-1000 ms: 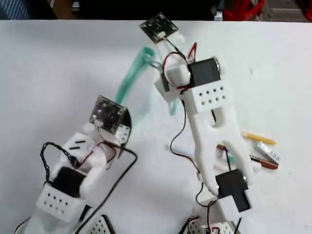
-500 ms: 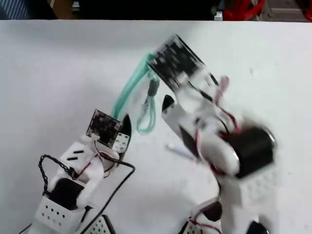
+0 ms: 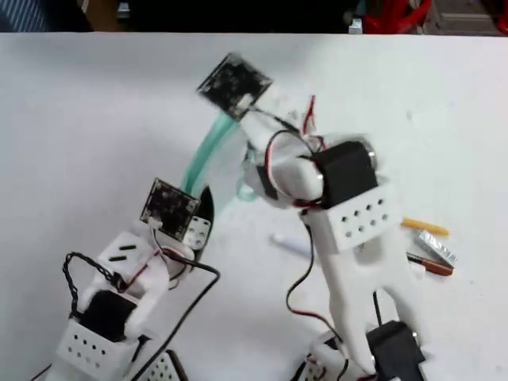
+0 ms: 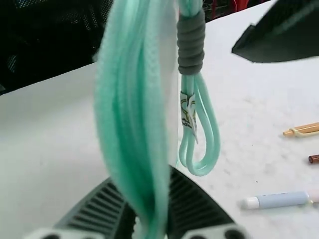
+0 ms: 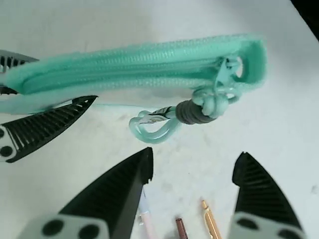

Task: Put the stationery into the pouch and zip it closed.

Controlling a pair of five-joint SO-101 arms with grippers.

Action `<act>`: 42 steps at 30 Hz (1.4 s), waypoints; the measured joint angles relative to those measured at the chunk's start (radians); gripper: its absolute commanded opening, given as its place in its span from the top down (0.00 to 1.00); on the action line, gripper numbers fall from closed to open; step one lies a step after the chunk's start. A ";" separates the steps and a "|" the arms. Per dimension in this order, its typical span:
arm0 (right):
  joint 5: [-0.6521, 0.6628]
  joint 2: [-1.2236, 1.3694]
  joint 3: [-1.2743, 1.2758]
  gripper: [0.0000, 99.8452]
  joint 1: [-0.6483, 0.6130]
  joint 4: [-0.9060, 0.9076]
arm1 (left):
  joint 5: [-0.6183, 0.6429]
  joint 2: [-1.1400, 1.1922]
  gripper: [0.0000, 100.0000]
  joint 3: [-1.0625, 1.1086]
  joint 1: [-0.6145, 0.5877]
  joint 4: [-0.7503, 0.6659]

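White surface (image 3: pixel 95 103) carries the pens (image 3: pixel 425 227); my left hand (image 4: pixel 147 209) pinches the pouch (image 4: pixel 132 124) on edge, I judge to steady it, while my right hand (image 5: pixel 194 158) hovers spread beside its zipper cord (image 5: pixel 192 111).

The pouch (image 3: pixel 202 155) stands on edge, one end clamped in the left jaws, and walls off the lane between the arms. The right jaws are spread with a free gap; the wrist loop (image 5: pixel 152 127) dangles just ahead of them. The right arm (image 3: pixel 349 238) overhangs the counter (image 3: pixel 95 103) between pouch and pens. Pale pen (image 3: pixel 287 242) lies beside the arm; yellow pen (image 3: pixel 425 228) and brown pen (image 3: pixel 430 264) lie on its outer side. Bare counter runs wide left of the pouch.
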 measured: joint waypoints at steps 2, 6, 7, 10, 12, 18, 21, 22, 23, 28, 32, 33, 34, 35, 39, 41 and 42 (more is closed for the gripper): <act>0.009 -0.035 0.083 0.74 0.005 -0.066 | 0.000 0.000 0.98 0.000 0.000 0.000; 0.014 -0.138 0.308 0.74 -0.009 -0.236 | 0.000 0.000 0.98 0.000 0.000 0.000; 0.014 -0.178 0.373 0.74 -0.011 -0.292 | 0.000 0.000 0.98 0.000 0.000 0.000; 0.014 -0.316 0.572 0.74 -0.023 -0.477 | 0.000 -0.002 0.98 0.000 0.000 0.000; 0.015 -0.397 0.689 0.74 -0.023 -0.592 | 0.000 -0.002 0.98 0.000 0.000 0.000; -0.029 -0.453 0.790 0.74 0.012 -0.755 | 0.000 -0.002 0.98 0.000 0.000 0.000; -0.032 -0.456 0.790 0.75 -0.005 -0.779 | 0.000 -0.002 0.98 0.000 0.000 0.000; -0.034 -0.456 0.790 0.75 -0.012 -0.792 | 0.000 -0.002 0.98 0.000 0.000 0.000; -0.035 -0.456 0.790 0.75 -0.015 -0.810 | 0.000 -0.002 0.98 0.000 0.000 0.000; -0.061 -0.388 0.789 0.79 -0.020 -0.911 | 0.000 -0.002 0.98 0.000 -0.006 0.000; -0.055 -0.285 0.758 0.91 0.003 -0.933 | 0.000 -0.002 0.98 0.000 -0.008 0.000; -0.031 -0.279 0.752 0.95 0.003 -0.933 | 0.000 -0.002 0.98 0.000 -0.008 0.000; -0.005 -0.279 0.747 0.98 0.002 -0.933 | 0.000 -0.002 0.98 0.000 -0.008 0.000; 0.020 -0.279 0.744 0.99 0.002 -0.933 | 0.000 -0.002 0.98 0.000 -0.008 0.000; 0.077 -0.313 0.744 0.98 -0.009 -0.927 | 0.000 -0.002 0.98 0.000 -0.008 0.000; 0.087 -0.356 0.744 0.98 -0.029 -0.888 | 0.000 -0.002 0.98 0.000 -0.008 0.000; 0.087 -0.382 0.744 0.98 -0.044 -0.865 | 0.000 -0.002 0.98 0.000 -0.008 0.000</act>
